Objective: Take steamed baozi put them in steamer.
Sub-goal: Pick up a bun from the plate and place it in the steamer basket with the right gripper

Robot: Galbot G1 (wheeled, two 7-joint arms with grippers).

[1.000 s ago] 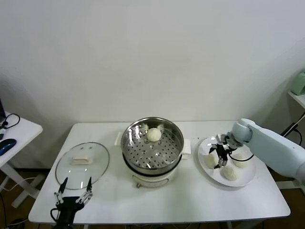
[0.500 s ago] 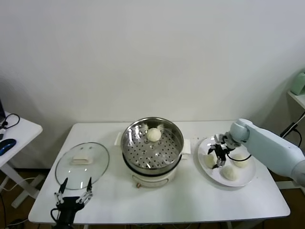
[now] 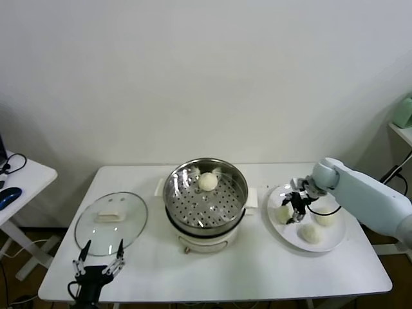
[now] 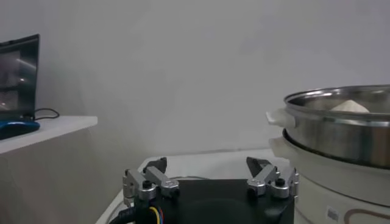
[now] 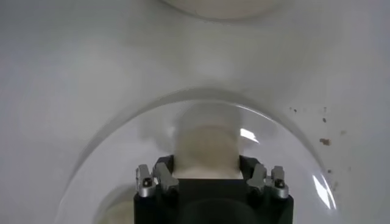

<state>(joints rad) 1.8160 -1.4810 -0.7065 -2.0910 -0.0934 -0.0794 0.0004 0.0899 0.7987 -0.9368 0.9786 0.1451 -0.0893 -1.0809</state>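
My right gripper [image 3: 291, 208] is over the left part of the white plate [image 3: 336, 243], shut on a cream-white baozi [image 3: 284, 212]. In the right wrist view that baozi [image 5: 206, 145] is squeezed between the jaws of the right gripper [image 5: 206, 165]. Two more baozi [image 3: 325, 217] [image 3: 311, 234] lie on the plate. Another baozi [image 3: 207, 181] rests at the back of the shiny steamer [image 3: 174, 193], and its top [image 4: 349, 106] shows over the steamer's rim [image 4: 341, 97] in the left wrist view. My left gripper [image 3: 98, 260] [image 4: 207, 165] is parked open at the table's front left.
A round glass lid [image 3: 111, 222] lies flat left of the steamer. The steamer sits on a white cooker base [image 3: 205, 243]. A small side table [image 3: 19, 177] with a blue mouse stands off to the left. The plate is near the table's right edge.
The right gripper's jaws have closed from wide open onto the leftmost baozi on the plate. The left arm has not moved.
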